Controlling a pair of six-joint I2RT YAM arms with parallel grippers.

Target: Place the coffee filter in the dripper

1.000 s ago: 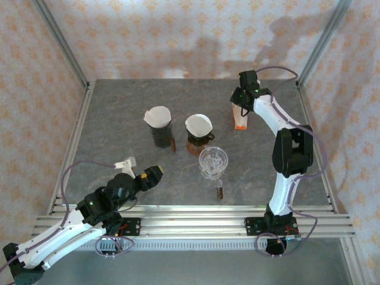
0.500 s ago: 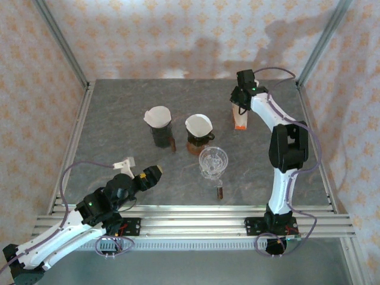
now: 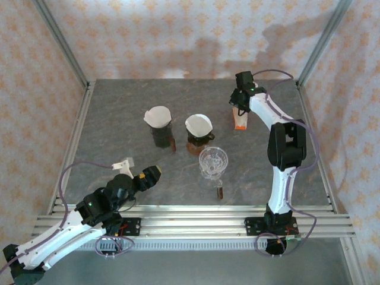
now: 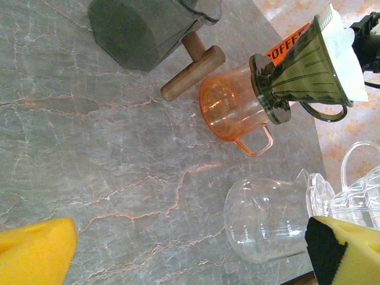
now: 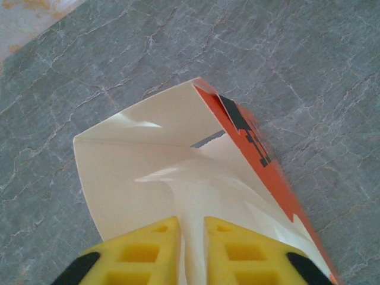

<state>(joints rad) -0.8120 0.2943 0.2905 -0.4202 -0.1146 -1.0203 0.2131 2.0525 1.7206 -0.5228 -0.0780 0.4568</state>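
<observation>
Right gripper [image 5: 191, 231] pinches a coffee filter [image 5: 205, 181] inside the orange box [image 5: 264, 163] — lettering "COFFE" legible; left gripper [image 4: 190, 252] spread apart.

Overhead from high behind, left wrist low facing shared dripper [image 4: 303, 65], right wrist close above box [image 5: 136, 154]

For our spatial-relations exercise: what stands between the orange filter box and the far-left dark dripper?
In the top view, a filter-lined dripper on an orange server stands between the filter box and the dark dripper.
</observation>
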